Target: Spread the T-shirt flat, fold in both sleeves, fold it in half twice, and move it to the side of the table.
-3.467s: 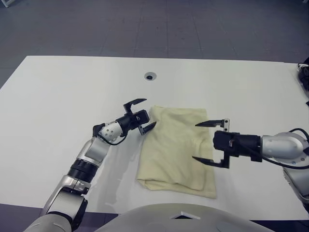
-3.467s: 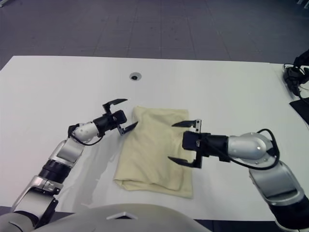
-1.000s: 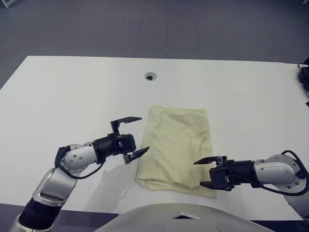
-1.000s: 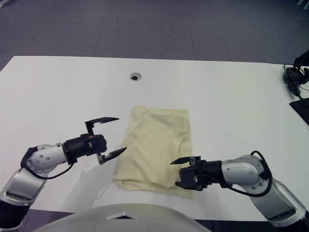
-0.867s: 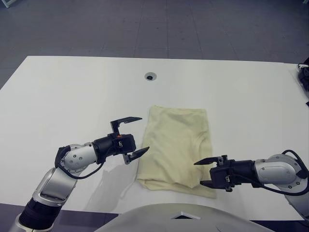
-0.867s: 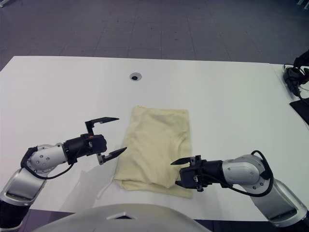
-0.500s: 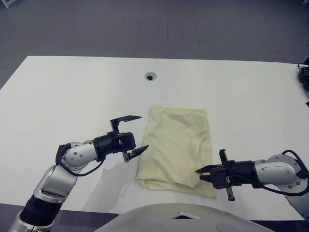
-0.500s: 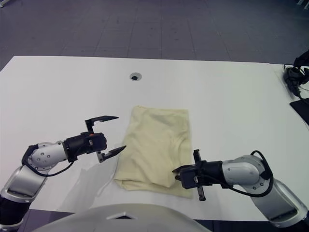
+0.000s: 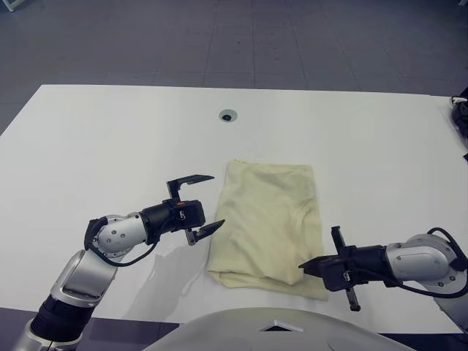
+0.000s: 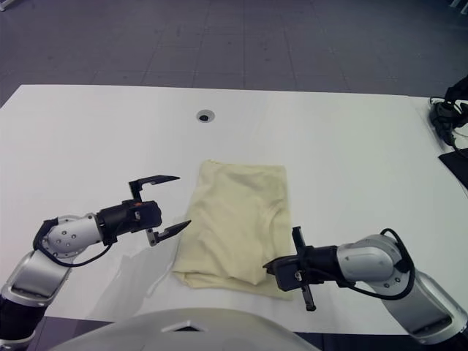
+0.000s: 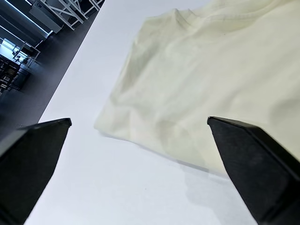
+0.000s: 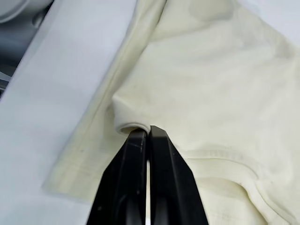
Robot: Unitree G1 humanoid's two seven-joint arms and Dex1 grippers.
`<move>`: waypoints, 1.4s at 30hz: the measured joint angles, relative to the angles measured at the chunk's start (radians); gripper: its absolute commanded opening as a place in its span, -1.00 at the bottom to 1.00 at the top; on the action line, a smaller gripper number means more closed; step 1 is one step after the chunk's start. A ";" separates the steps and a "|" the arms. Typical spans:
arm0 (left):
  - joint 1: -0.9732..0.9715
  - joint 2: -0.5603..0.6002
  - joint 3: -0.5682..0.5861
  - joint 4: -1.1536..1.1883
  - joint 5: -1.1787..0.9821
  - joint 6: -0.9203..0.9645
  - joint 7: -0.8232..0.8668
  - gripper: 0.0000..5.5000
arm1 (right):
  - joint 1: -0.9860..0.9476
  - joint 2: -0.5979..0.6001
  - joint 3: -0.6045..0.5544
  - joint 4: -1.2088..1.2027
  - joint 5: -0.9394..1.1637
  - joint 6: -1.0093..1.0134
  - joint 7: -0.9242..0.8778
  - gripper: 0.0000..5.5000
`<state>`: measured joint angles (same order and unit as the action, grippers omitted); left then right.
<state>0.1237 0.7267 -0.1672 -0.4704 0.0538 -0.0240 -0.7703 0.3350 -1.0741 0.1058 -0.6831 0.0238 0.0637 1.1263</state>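
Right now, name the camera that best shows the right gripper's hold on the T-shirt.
Right wrist view: up close, the right gripper is shut on a fold of the T-shirt. The eye views show it small, at the shirt's near corner. The left wrist view shows the shirt's other edge.

Silver, rounded arm shells [image 9: 117,235], black wrists [image 9: 170,217] and looping black cables [image 9: 88,232]; left pincer [image 9: 218,199] and right pincer [image 9: 304,267] black, pointed.

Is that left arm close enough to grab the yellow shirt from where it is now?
Probably yes. The left end effector is open and sits just beside the shirt, at its edge, with bare table between them and nothing in the way.
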 measured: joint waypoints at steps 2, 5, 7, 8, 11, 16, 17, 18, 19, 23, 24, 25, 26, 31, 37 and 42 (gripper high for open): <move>0.000 0.000 0.000 0.000 -0.001 0.000 0.000 0.96 | 0.009 -0.012 -0.038 0.004 0.023 -0.003 0.011 -0.99; 0.002 0.001 0.001 -0.001 -0.001 0.000 0.000 0.96 | 0.022 -0.024 -0.083 0.005 0.064 -0.003 0.033 -0.99; 0.002 0.001 0.001 -0.001 -0.001 0.000 0.000 0.96 | 0.028 -0.034 -0.110 0.009 0.087 -0.009 0.050 -0.99; 0.002 0.001 0.001 -0.001 -0.001 0.000 0.000 0.96 | 0.029 -0.039 -0.120 0.015 0.096 -0.011 0.058 -0.99; 0.003 0.001 0.001 -0.001 0.000 0.000 -0.001 0.96 | 0.029 -0.042 -0.137 0.024 0.123 -0.011 0.078 -0.99; 0.007 0.002 0.001 -0.001 0.001 -0.001 -0.002 0.96 | 0.026 -0.049 -0.151 0.041 0.138 -0.003 0.090 -0.99; 0.008 0.003 0.001 -0.001 0.001 -0.001 -0.002 0.96 | 0.025 -0.049 -0.157 0.045 0.144 0.001 0.091 -0.99; 0.008 0.003 0.001 -0.001 0.001 -0.001 -0.003 0.96 | 0.025 -0.049 -0.164 0.046 0.155 0.005 0.095 -0.99; 0.008 0.003 0.001 -0.001 0.002 -0.001 -0.004 0.96 | 0.025 -0.049 -0.171 0.047 0.160 0.008 0.098 -0.99; 0.017 0.010 0.001 0.000 0.005 -0.002 -0.005 0.96 | 0.025 -0.051 -0.193 0.053 0.202 0.024 0.112 -0.99; 0.020 0.011 0.001 0.000 0.010 -0.002 -0.005 0.96 | 0.024 -0.051 -0.195 0.059 0.203 0.026 0.114 -0.99; 0.021 0.011 0.001 -0.001 0.016 -0.002 -0.005 0.96 | 0.024 -0.051 -0.195 0.065 0.203 0.027 0.115 -0.99; 0.023 0.011 0.001 -0.003 0.017 -0.002 -0.009 0.96 | 0.024 -0.051 -0.195 0.071 0.202 0.028 0.115 -0.99; 0.080 0.026 -0.003 -0.115 -0.122 0.015 -0.092 0.96 | 0.023 -0.050 -0.190 0.069 0.202 0.037 0.113 -0.99; 0.133 0.050 -0.048 -0.228 -0.177 0.058 -0.150 0.96 | 0.008 -0.032 -0.158 0.048 0.206 0.070 0.088 -0.99; 0.143 0.069 -0.096 -0.251 -0.140 0.101 -0.156 0.96 | -0.001 -0.026 -0.142 0.033 0.206 0.089 0.076 -0.99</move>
<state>0.2662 0.7957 -0.2635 -0.7216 -0.0866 0.0775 -0.9266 0.3340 -1.0998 -0.0366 -0.6503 0.2301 0.1529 1.2023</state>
